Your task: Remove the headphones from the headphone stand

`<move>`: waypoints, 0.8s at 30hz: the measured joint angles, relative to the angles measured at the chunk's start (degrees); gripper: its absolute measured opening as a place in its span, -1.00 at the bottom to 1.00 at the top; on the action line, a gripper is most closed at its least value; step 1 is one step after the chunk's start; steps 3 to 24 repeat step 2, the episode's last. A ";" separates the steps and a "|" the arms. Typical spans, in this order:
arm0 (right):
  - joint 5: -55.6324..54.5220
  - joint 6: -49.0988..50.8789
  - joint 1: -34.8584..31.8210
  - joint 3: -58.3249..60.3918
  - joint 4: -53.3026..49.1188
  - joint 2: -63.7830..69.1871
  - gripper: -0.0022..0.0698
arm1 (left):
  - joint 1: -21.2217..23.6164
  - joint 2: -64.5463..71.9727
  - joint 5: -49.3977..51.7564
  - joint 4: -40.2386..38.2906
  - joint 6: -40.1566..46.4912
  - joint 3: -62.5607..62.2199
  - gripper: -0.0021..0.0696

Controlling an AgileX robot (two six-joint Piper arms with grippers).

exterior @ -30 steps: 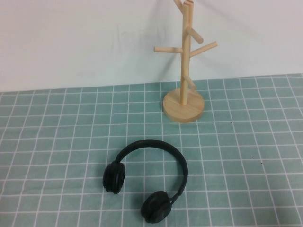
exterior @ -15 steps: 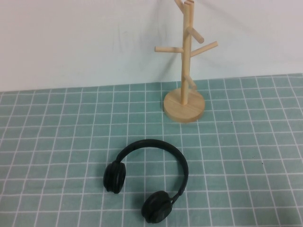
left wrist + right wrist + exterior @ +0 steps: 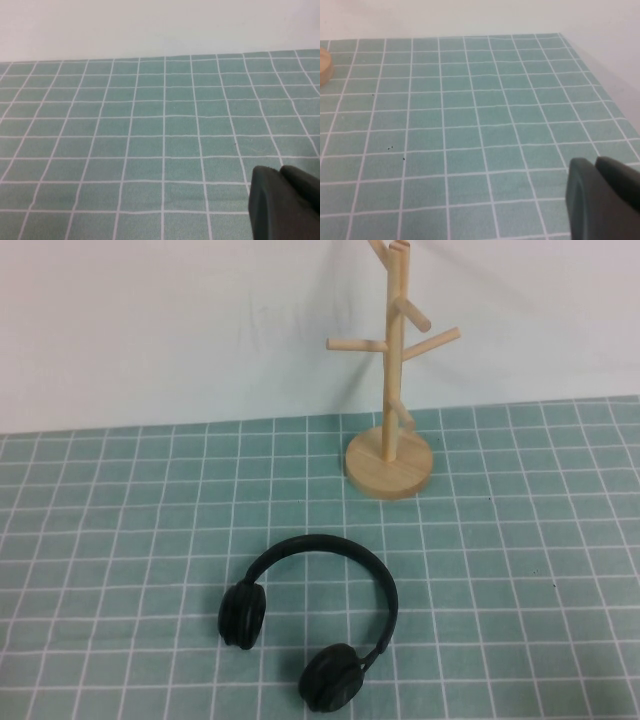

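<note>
On counter (image 3: pixel 120 500), green grid cloth w/ white lines, white wall behind. Headphones (image 3: pixel 310 625) lie flat on cloth near front edge of high view, roughly center, already off the stand. Thin headband arcs toward the back; one ear cup at its left end, second cup lower and to the right, close to frame bottom. Black, matte.

Headphone stand (image 3: pixel 393 390) upright at back, right of center, well apart from headphones. Round disc base sits on cloth just in front of the wall line; thin pole goes up out of frame top. Several angled pegs stick out left and right, all bare. Sliver of base also visible at edge of right wrist view (image 3: pixel 324 65).

Neither arm shows in high view. Left end effector (image 3: pixel 285 205): only a dark grey chunk at corner of left wrist view, over bare grid cloth, nothing held that I can see; fingers apart or together – cannot tell. Right end effector (image 3: pixel 602 200): same story, dark chunk at corner of right wrist view, above cloth near counter's right edge, away from stand base; cannot tell its state either.
</note>
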 joint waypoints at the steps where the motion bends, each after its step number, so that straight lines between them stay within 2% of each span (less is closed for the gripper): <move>1: 0.00 0.00 0.00 0.00 0.00 0.00 -0.96 | 0.00 0.00 0.00 0.00 0.00 0.00 -0.95; 24: 0.00 0.00 0.00 0.00 0.00 0.00 -0.96 | 0.00 0.00 0.00 0.00 0.00 0.00 -0.95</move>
